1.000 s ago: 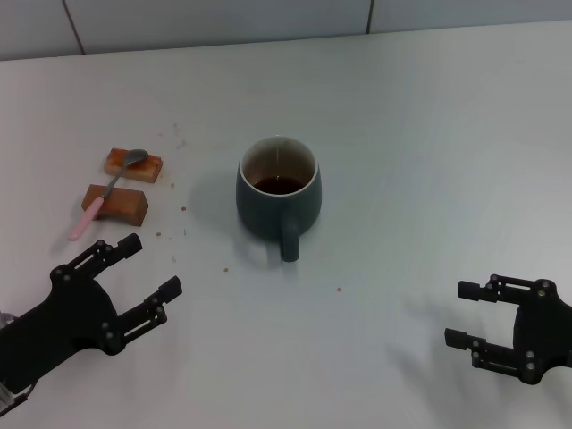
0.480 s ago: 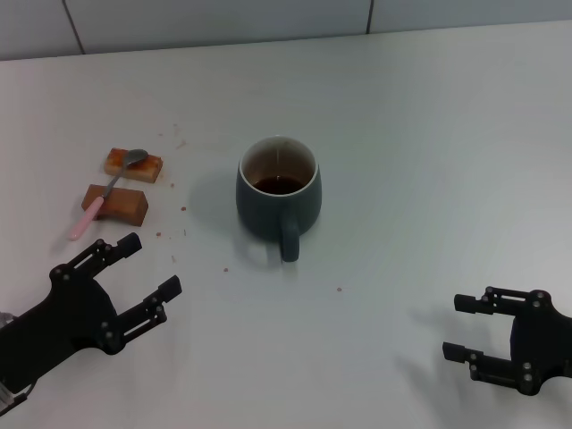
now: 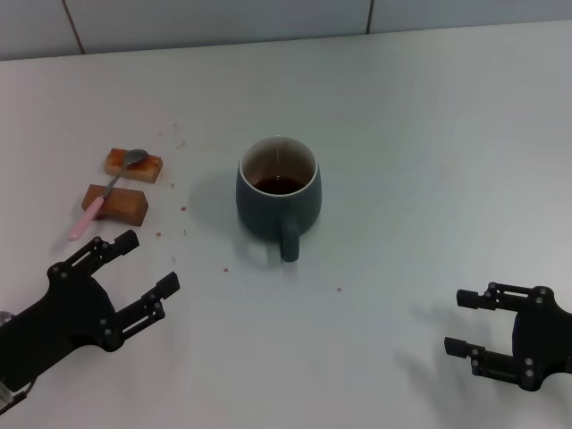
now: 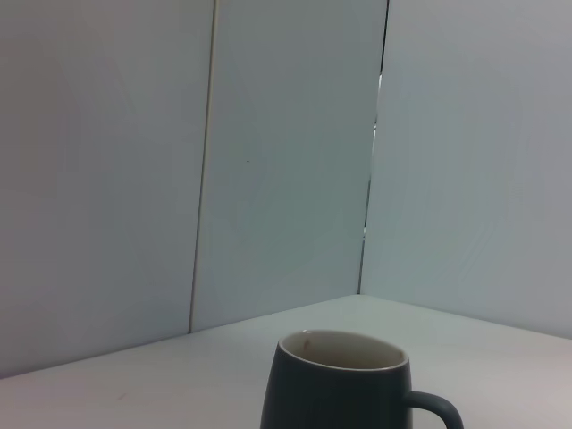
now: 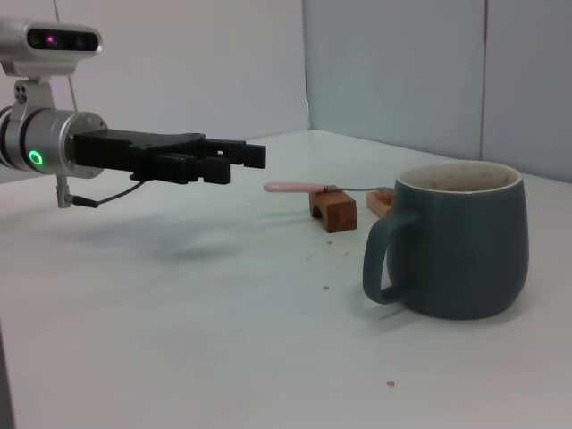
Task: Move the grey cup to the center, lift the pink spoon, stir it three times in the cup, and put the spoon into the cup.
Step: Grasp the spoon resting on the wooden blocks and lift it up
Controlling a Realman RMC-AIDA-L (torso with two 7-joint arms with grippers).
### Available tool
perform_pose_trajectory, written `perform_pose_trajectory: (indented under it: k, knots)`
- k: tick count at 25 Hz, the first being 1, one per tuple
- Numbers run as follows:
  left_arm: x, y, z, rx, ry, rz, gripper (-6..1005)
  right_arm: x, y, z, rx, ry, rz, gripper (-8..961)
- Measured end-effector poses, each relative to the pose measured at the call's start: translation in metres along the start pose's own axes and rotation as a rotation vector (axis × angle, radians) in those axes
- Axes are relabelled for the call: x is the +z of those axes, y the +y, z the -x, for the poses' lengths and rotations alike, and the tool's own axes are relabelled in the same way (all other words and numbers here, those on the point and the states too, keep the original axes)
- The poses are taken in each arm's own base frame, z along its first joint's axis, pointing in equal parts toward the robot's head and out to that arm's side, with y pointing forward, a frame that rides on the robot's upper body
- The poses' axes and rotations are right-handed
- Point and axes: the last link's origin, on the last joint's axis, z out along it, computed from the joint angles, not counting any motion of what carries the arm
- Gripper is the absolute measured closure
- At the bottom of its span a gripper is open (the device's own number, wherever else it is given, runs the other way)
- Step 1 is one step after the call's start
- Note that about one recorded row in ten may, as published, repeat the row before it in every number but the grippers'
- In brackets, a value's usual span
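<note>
— Grey cup (image 3: 278, 189) mid-table, handle toward the near edge?
— Yes. Spoon (image 3: 105, 192) lies far left across two blocks (image 3: 116, 203), probably touching both.
— Grippers?
— Left gripper (image 3: 128, 273) near-left, right gripper (image 3: 466, 322) near-right; both open, empty.

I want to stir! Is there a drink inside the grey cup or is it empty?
Not empty. The grey cup stands upright, and the head view shows dark brown liquid low inside its pale interior.

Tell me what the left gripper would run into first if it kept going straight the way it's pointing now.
Probably the grey cup. The left gripper, open, points up and to the right across bare table, and its wrist view looks straight at the cup. The line may pass just in front; depth is unclear.
</note>
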Motion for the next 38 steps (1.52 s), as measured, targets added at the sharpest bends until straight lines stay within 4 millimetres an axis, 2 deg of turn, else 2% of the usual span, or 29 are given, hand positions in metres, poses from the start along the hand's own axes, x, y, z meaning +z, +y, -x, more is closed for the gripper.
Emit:
perform_pose_trajectory:
  k: [10, 13, 15, 17, 18, 19, 21, 22, 23, 27, 32, 38]
  knots:
    - [0.000, 0.000, -0.001, 0.000, 0.006, 0.000, 219, 0.001, -0.001, 0.001, -0.004, -0.005, 0.003, 326]
    - [-0.013, -0.024, -0.011, -0.343, 0.116, -0.165, 219, 0.001, -0.001, 0.002, -0.005, -0.005, 0.003, 326]
    - [-0.015, -0.028, -0.013, -0.406, 0.137, -0.186, 219, 0.001, -0.001, 0.002, -0.005, -0.005, 0.003, 326]
    - [-0.022, -0.037, -0.016, -0.581, 0.189, -0.234, 219, 0.001, -0.001, 0.002, -0.006, -0.006, 0.003, 326]
    - [-0.027, -0.045, -0.017, -0.728, 0.218, -0.266, 219, 0.001, -0.001, 0.002, -0.007, -0.006, 0.004, 326]
    - [-0.027, -0.045, -0.017, -0.728, 0.218, -0.266, 219, 0.001, -0.001, 0.002, -0.007, -0.006, 0.004, 326]
    - [-0.033, -0.051, -0.014, -0.888, 0.236, -0.302, 219, 0.002, -0.002, 0.002, -0.009, -0.003, 0.005, 326]
    - [-0.033, -0.051, -0.014, -0.888, 0.236, -0.302, 219, 0.002, -0.002, 0.002, -0.009, -0.003, 0.005, 326]
    - [-0.036, -0.051, -0.010, -0.980, 0.242, -0.319, 219, 0.003, -0.003, 0.003, -0.012, -0.002, 0.007, 326]
    - [-0.040, -0.048, -0.004, -1.117, 0.260, -0.333, 219, 0.003, -0.003, 0.003, -0.013, -0.003, 0.007, 326]
    - [-0.040, -0.037, 0.006, -1.292, 0.291, -0.337, 219, 0.002, -0.004, 0.004, -0.014, -0.005, 0.006, 326]
    - [-0.037, -0.029, 0.012, -1.363, 0.296, -0.334, 219, 0.002, -0.004, 0.004, -0.015, -0.005, 0.008, 326]
